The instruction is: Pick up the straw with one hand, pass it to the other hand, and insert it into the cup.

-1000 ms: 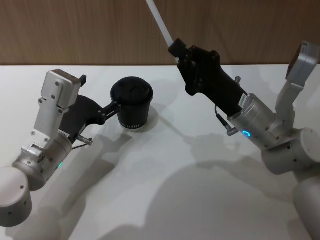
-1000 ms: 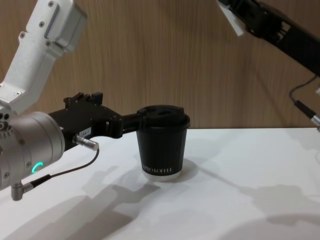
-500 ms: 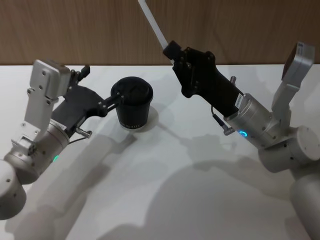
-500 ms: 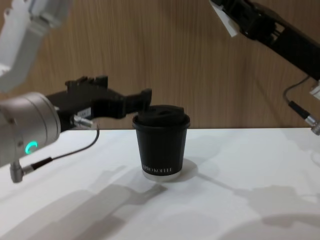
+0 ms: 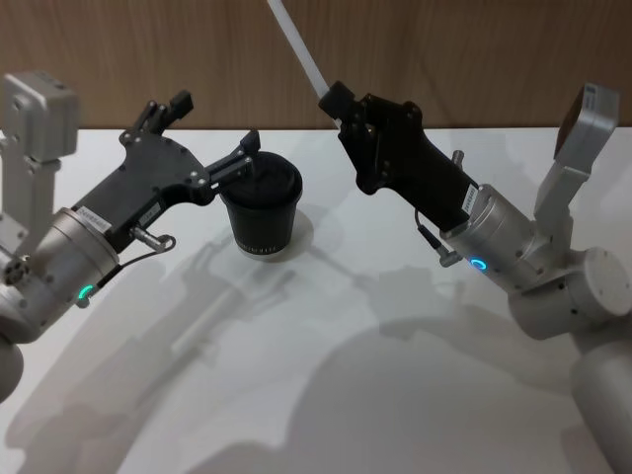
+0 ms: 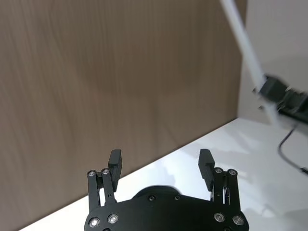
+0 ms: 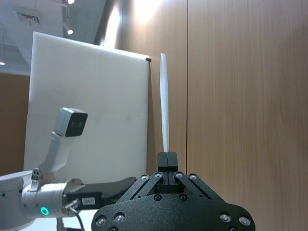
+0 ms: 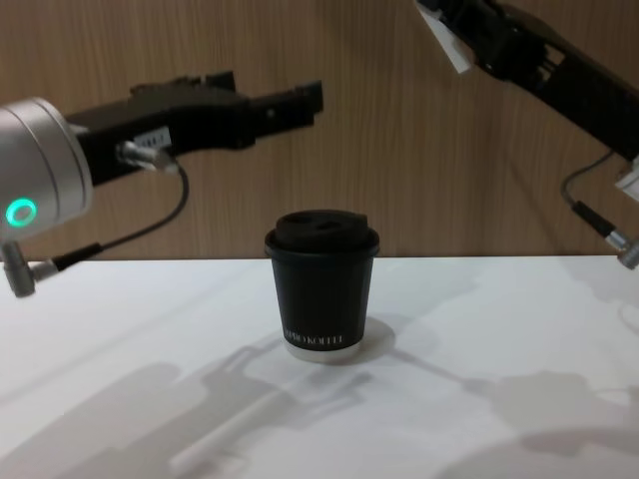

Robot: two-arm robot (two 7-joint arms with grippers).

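Head view: one black cup [image 5: 260, 212] stands upright on the white table [image 5: 395, 395]. One white straw [image 5: 296, 44] is held high to its right.
Chest view: the cup's white lettering is unreadable.
Left wrist view: the left gripper [image 6: 161, 161] is spread wide and empty.
Right wrist view: the right gripper [image 7: 167, 156] pinches the straw's end.

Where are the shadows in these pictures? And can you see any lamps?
Head view: big soft grey shadows lie across the white table. Chest view: more grey shadows spread over the table in front of the cup. Right wrist view: small bright ceiling lights glow, and the straw looks pale against the wooden wall.
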